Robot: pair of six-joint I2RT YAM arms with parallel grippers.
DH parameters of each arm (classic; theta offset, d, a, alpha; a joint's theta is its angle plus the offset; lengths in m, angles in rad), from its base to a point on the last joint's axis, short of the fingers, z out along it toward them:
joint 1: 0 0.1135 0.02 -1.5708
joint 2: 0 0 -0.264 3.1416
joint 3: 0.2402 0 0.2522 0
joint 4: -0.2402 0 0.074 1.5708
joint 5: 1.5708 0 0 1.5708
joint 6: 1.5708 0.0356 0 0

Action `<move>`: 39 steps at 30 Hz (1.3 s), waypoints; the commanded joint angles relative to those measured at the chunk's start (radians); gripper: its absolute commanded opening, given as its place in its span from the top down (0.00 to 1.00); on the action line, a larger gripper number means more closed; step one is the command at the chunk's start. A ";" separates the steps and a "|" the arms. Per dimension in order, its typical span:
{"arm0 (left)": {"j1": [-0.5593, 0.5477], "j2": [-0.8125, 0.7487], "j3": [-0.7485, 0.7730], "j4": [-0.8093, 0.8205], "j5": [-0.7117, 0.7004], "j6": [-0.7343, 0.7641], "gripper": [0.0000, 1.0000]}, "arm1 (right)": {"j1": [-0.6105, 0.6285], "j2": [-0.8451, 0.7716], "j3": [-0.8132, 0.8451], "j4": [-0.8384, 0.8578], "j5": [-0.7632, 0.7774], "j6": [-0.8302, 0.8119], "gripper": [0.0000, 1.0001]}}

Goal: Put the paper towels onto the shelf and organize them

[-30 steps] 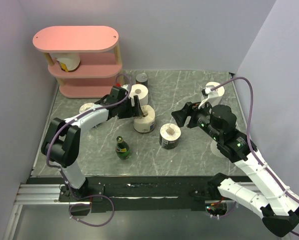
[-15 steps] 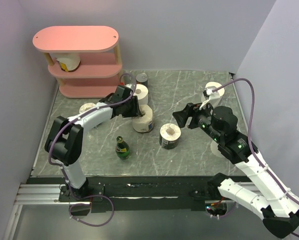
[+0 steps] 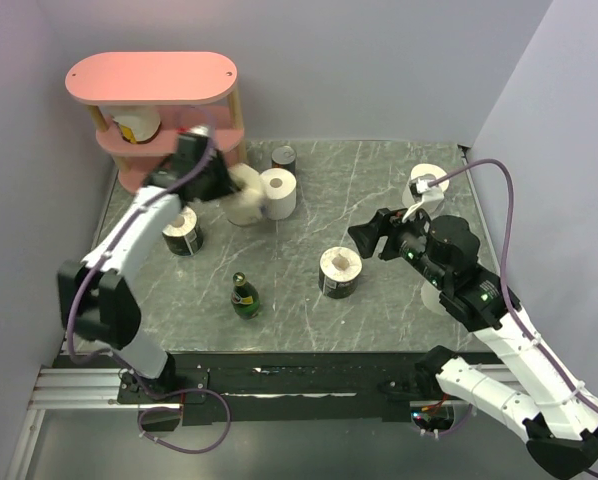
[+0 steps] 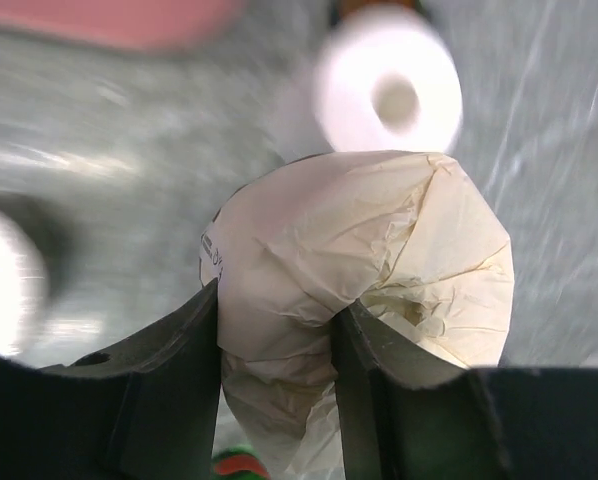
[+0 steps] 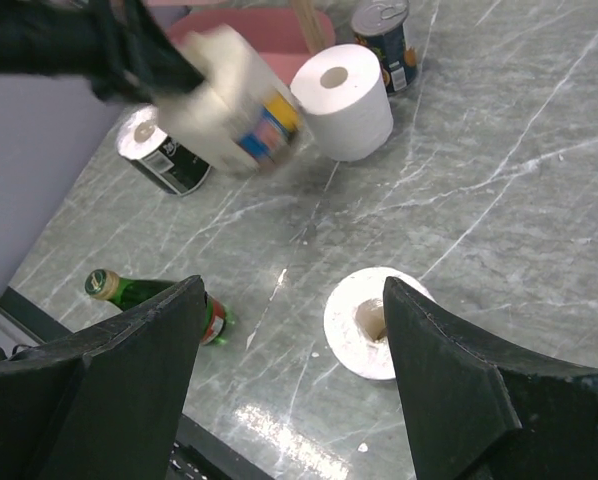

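My left gripper [image 3: 222, 180] is shut on a cream paper towel roll [image 3: 245, 196], held in the air in front of the pink shelf [image 3: 151, 78]. In the left wrist view the fingers pinch the roll's crumpled wrapper [image 4: 379, 250]. One roll [image 3: 136, 125] stands on the shelf's middle tier. On the table stand a white roll [image 3: 279, 190], a dark-wrapped roll [image 3: 184, 231], a roll at centre [image 3: 339, 271] and one at the back right [image 3: 428, 180]. My right gripper [image 3: 367, 236] hangs open and empty above the centre roll [image 5: 374, 322].
A small tin can [image 3: 284, 157] stands behind the white roll. A green glass bottle [image 3: 244, 297] stands near the front, left of the centre roll. Walls close the table in on the left, back and right.
My left gripper closed on the cream roll and carried it up and left toward the shelf. The right arm barely moved.
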 commanded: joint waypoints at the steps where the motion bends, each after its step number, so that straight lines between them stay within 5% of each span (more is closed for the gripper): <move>1: 0.179 -0.124 0.080 -0.009 0.012 -0.033 0.65 | -0.003 -0.039 0.032 0.005 0.017 -0.014 0.21; 10: 0.391 -0.001 0.338 -0.028 0.053 -0.074 0.64 | -0.003 -0.036 0.055 0.002 -0.009 -0.006 0.21; 39: 0.403 0.158 0.446 0.095 0.056 -0.261 0.57 | -0.005 -0.076 0.090 -0.017 0.016 -0.009 0.21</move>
